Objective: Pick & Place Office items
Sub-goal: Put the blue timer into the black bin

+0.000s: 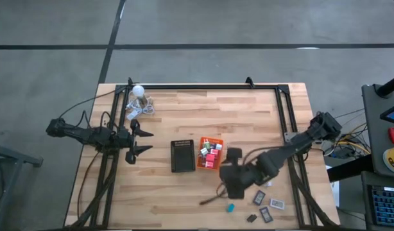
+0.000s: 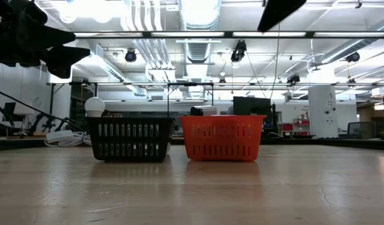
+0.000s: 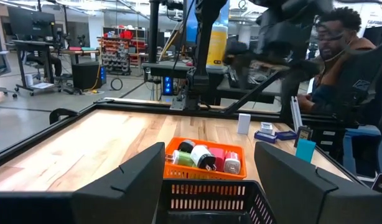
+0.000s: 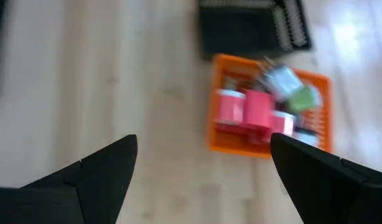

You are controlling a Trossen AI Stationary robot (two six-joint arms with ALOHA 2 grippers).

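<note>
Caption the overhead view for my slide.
Open right end effector beside the orange tray of office items; black tray empty.

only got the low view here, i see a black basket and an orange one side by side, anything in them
Observer: The orange tray holds red, pink and green pieces; the black tray looks empty from above.
Operator: any items left out on the table
Observer: Yes, a teal block and a few flat grey-black rectangles lie near the table's front right corner.
Operator: where are the arms
Observer: The right gripper hangs open above the table beside the orange tray, holding nothing. The left gripper waits open to the left of the black tray.
Operator: whats the white ball behind the black one
Observer: A white ball on a coiled grey cable, at the back left.
</note>
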